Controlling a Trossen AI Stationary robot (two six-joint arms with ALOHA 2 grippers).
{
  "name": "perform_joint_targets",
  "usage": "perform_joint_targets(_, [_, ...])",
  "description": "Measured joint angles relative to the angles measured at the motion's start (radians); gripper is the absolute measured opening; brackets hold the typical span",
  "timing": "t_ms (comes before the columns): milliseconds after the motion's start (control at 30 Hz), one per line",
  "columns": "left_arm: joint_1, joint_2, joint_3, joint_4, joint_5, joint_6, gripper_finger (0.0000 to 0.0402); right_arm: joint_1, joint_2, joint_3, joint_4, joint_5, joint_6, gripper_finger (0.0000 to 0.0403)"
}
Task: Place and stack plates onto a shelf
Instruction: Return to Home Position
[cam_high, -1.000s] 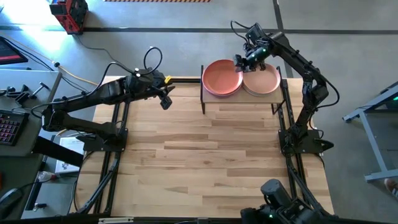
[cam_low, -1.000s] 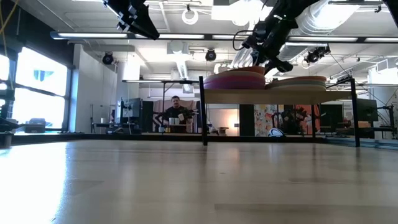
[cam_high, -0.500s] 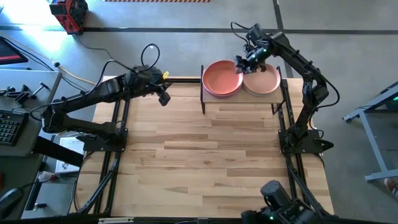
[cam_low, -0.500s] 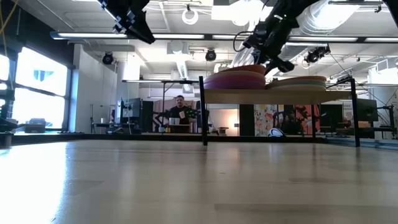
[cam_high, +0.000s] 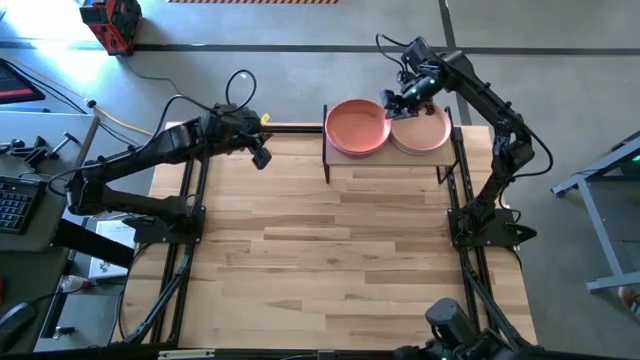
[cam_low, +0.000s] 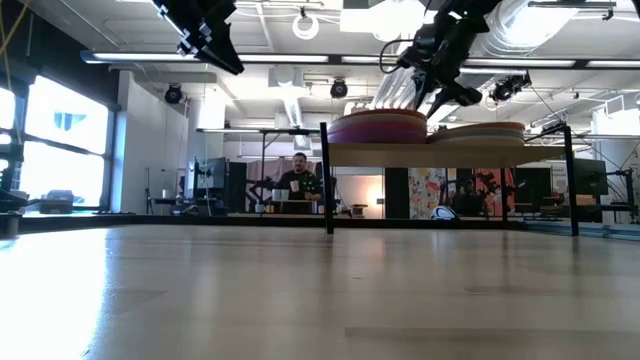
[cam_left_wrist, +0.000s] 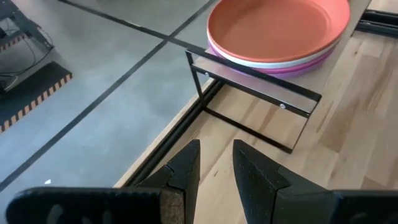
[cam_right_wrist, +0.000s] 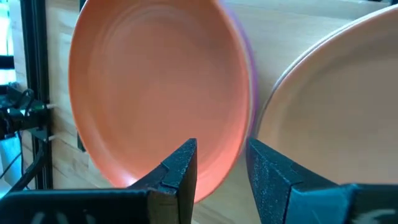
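The shelf (cam_high: 385, 162), a small wood board on black legs, stands at the table's far edge. It carries two stacks of plates. The left stack is topped by an orange-red plate (cam_high: 357, 126), with an off-white and a magenta rim (cam_left_wrist: 292, 67) under it. The right stack is topped by a peach plate (cam_high: 424, 132). My right gripper (cam_high: 392, 103) hovers open and empty above the gap between the two stacks, pointing steeply down (cam_right_wrist: 222, 149). My left gripper (cam_high: 261, 160) hangs open and empty above the table's far left corner, facing the shelf (cam_left_wrist: 216, 149).
Bare wooden tabletop (cam_high: 330, 250) spreads in front of the shelf. The shelf's black legs (cam_low: 327, 190) stand on the table. A person (cam_low: 297, 185) stands in the room beyond the table. A keyboard and tools (cam_high: 15, 190) lie off the table's left side.
My right gripper has risen a little and drawn off the orange-red plate's right rim, toward the table's far right. The plate's right edge, which was tipped up, now lies level on the left stack.
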Motion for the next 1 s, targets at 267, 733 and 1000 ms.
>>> perform_joint_targets(267, [0.041, -0.024, -0.001, -0.02, 0.15, 0.0, 0.0086, 0.068, -0.028, 0.0, -0.001, -0.035, -0.1, 0.0114])
perform_joint_targets(733, [0.075, -0.41, -0.346, 0.225, 0.267, -0.118, 0.0086, 0.342, -0.324, -0.135, 0.245, 0.052, -0.452, 0.0114])
perform_joint_targets(1000, [0.045, -0.631, -0.51, 0.344, 0.268, -0.203, 0.0086, 0.378, -0.581, -0.527, 0.493, 0.052, -0.419, 0.0114])
